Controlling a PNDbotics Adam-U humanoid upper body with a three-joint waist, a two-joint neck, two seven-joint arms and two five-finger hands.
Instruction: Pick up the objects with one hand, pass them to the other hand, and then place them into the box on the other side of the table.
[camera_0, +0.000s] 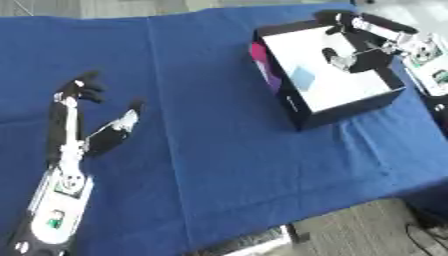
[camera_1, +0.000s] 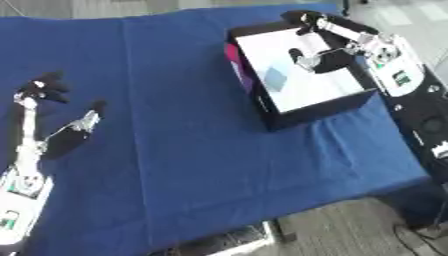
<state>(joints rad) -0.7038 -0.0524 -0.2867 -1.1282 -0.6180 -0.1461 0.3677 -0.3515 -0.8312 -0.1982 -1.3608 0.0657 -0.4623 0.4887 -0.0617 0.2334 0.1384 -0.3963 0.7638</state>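
Blue cloth covers the counter (camera_0: 219, 130), where the right robot hand (camera_0: 359, 57) hovers with slack, empty fingers over the black box (camera_0: 302, 114) holding a pale blue square (camera_0: 303, 77), far from the open left robot hand (camera_0: 87, 135).

A black-walled box (camera_0: 302, 114) with a white floor holds a pale blue square (camera_0: 303, 78).

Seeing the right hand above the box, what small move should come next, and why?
Probably lift the right hand up and out of the box. It hangs open over the white floor, holding nothing, and a pale blue thing already lies inside. The left hand rests open on the blue cloth.
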